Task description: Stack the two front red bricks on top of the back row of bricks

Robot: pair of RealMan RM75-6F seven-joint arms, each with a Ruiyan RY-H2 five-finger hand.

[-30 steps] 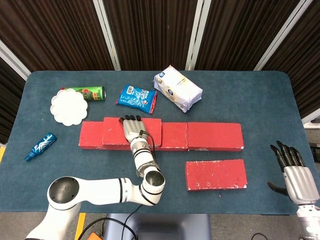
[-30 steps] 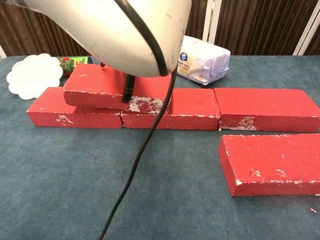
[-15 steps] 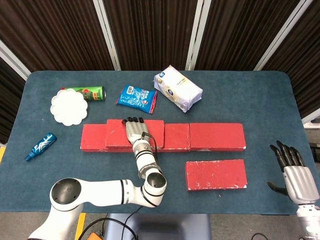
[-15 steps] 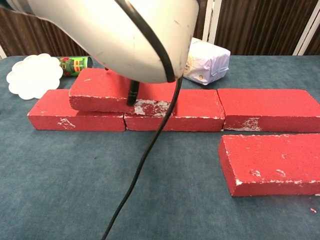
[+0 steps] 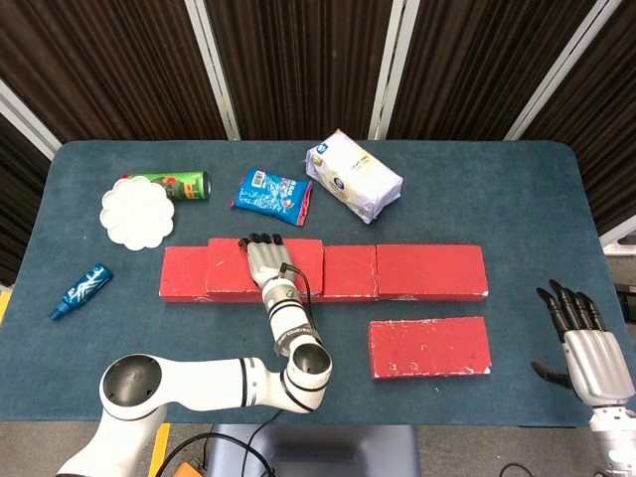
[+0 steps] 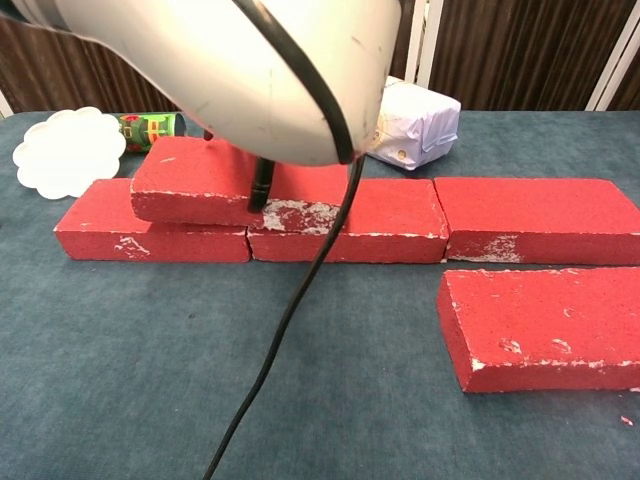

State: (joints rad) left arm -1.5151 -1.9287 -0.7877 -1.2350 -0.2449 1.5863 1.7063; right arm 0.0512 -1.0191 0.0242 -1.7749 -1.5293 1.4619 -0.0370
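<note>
My left arm (image 6: 250, 70) is filling the upper chest view, hiding most of what my left hand (image 5: 264, 260) is doing; I'm gripping the stacked brick (image 5: 227, 266), which is sitting on the back row (image 5: 427, 272) toward its left end, slightly askew. The remaining front brick (image 5: 429, 347) is lying at about four o'clock from it, with bare cloth all round. My right hand (image 5: 584, 343) is hanging empty, fingers apart, near the table (image 5: 517, 199) edge at three o'clock.
</note>
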